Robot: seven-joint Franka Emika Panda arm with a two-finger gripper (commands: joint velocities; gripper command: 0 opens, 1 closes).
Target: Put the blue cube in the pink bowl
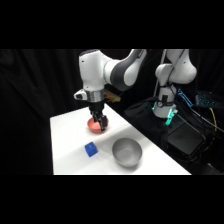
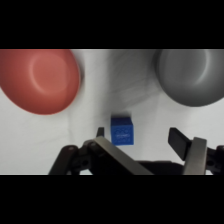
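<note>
1. Nearest the wrist camera: gripper (image 2: 145, 142), fingers spread, nothing between them.
2. Cube (image 2: 122, 130) sits on the table (image 2: 100, 105) well below the fingertips, nearer one finger than the other, not centred in the gap. Not gripped.
3. Wrist view: pink bowl (image 2: 40, 80) to one side of the cube, grey bowl (image 2: 192, 75) to the other, both beyond it and empty.
4. Side view: gripper (image 1: 99, 120) hangs in front of the pink bowl (image 1: 95, 127); cube (image 1: 90, 149) lies toward the near table edge, clear of both bowls, grey bowl (image 1: 126, 151) beside it.
5. Judgement: pick not started. Next move needs a lateral shift to centre the cube between the fingers, then descent. Cube is square, so no long axis to match.
</note>
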